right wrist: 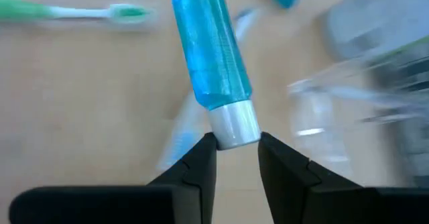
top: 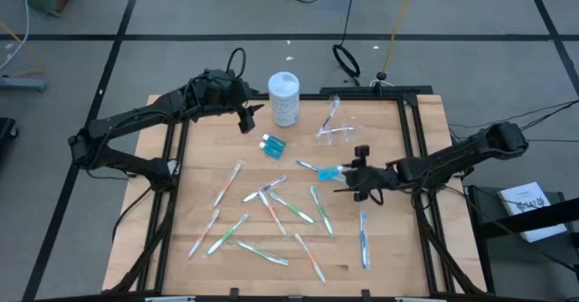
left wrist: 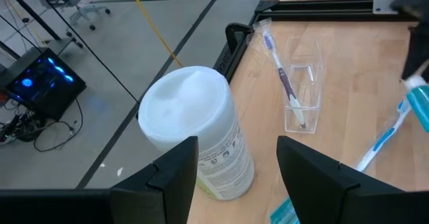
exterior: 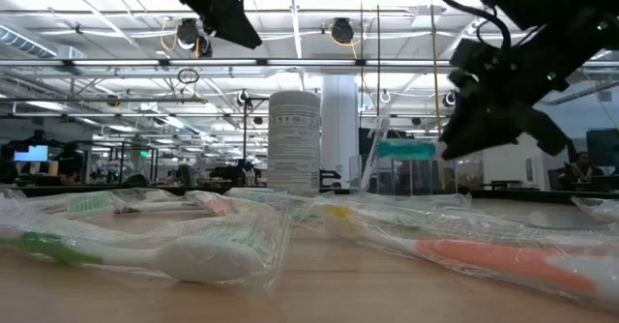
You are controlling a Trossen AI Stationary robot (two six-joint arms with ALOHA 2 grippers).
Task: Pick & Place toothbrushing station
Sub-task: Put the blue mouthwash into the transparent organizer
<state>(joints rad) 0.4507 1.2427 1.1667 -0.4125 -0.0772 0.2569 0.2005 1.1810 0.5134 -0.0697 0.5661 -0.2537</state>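
My right gripper [top: 347,173] is shut on a small blue tube [top: 331,171] just above the table's middle right; it shows lifted in the low view [exterior: 406,150]. A clear plastic cup [top: 336,132] stands beyond it with one toothbrush [left wrist: 281,70] leaning inside. Two more blue tubes [top: 271,146] lie near the middle. Several pale toothbrushes [top: 271,207] in wrappers lie flat across the near half. My left gripper [top: 249,117] is open and empty, hovering beside a white canister [top: 284,99]. My right gripper pinches the tube's white cap end [right wrist: 232,125] between its two fingers [right wrist: 201,158]. The fingers slant down from the table's right side, and the tube sticks out ahead of them. The tube is lifted clear of the table, roughly level [exterior: 406,150].
The white canister [left wrist: 194,130] stands upright at the far middle, close to my left gripper. A black frame [top: 412,139] runs round the wooden table top. Cables lie on the floor beyond the far edge.
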